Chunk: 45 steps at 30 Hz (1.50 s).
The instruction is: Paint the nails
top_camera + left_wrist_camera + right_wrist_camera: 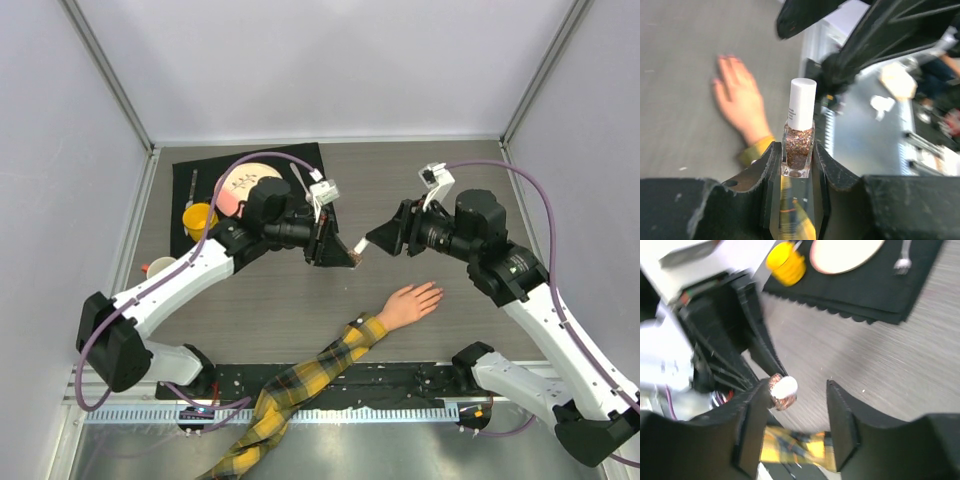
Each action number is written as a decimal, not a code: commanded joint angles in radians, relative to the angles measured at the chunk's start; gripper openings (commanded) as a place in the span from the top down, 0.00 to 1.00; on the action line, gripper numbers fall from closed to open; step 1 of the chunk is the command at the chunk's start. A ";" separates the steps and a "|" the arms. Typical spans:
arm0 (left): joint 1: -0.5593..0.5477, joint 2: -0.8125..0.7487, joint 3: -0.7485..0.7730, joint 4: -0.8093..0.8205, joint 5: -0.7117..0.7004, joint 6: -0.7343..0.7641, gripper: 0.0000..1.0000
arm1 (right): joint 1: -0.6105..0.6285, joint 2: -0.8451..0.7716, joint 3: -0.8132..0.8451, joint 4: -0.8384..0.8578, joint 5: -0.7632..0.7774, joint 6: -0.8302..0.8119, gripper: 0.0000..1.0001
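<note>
A small bottle of copper glitter polish [799, 147] with a white cap [801, 102] stands between my left gripper's [797, 152] pads, which are shut on its glass base. In the top view the bottle [357, 251] hangs in mid-air above the table, between both arms. My right gripper [797, 390] stands open just short of the cap [785, 387], which is close to its left finger. The pale mannequin hand [410, 302] lies flat just below, fingers spread, on a yellow plaid sleeve [310, 372]. Its nails are too small and blurred to make out.
A black mat [196, 180] at the back left carries a round plate [243, 186], a yellow cup [198, 218] and cutlery [298, 180]. A white cup [160, 268] stands by the left arm. A black rail [400, 385] runs along the near edge.
</note>
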 commanded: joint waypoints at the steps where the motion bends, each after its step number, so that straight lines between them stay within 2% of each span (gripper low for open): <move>1: -0.006 -0.085 0.001 -0.054 -0.272 0.099 1.00 | -0.001 0.016 0.067 0.014 0.193 0.224 0.42; 2: -0.006 -0.085 0.003 -0.055 -0.287 0.096 1.00 | 0.004 0.029 0.076 0.012 0.183 0.245 0.39; 7: -0.013 -0.108 -0.017 -0.037 -0.381 0.087 1.00 | 0.059 0.109 0.167 -0.052 0.303 0.277 0.40; 16: -0.018 -0.160 -0.062 0.023 -0.473 0.105 1.00 | 0.220 0.198 0.173 0.005 0.505 0.301 0.45; 22: -0.020 -0.166 -0.065 0.032 -0.479 0.113 1.00 | 0.312 0.249 0.184 0.027 0.551 0.287 0.46; 28: -0.020 -0.206 -0.097 0.073 -0.487 0.121 1.00 | 0.320 0.253 0.165 0.064 0.585 0.311 0.47; 35: -0.024 -0.229 -0.120 0.116 -0.486 0.116 1.00 | 0.323 0.253 0.135 0.127 0.567 0.365 0.53; 38: -0.024 -0.234 -0.126 0.127 -0.482 0.113 1.00 | 0.325 0.252 0.127 0.136 0.556 0.370 0.60; 39: -0.026 -0.235 -0.128 0.127 -0.482 0.114 1.00 | 0.326 0.250 0.127 0.136 0.548 0.367 0.70; 41: -0.026 -0.240 -0.128 0.130 -0.475 0.107 1.00 | 0.328 0.247 0.126 0.139 0.519 0.359 0.81; 42: -0.026 -0.241 -0.126 0.133 -0.461 0.102 1.00 | 0.326 0.244 0.124 0.146 0.501 0.319 0.99; 43: -0.024 -0.241 -0.122 0.133 -0.437 0.096 1.00 | 0.326 0.231 0.122 0.159 0.443 0.278 0.99; 44: -0.026 -0.241 -0.108 0.133 -0.333 0.085 1.00 | 0.326 0.224 0.121 0.167 0.411 0.221 0.99; 45: -0.024 -0.244 -0.102 0.138 -0.267 0.056 1.00 | 0.326 0.212 0.118 0.179 0.296 0.125 0.99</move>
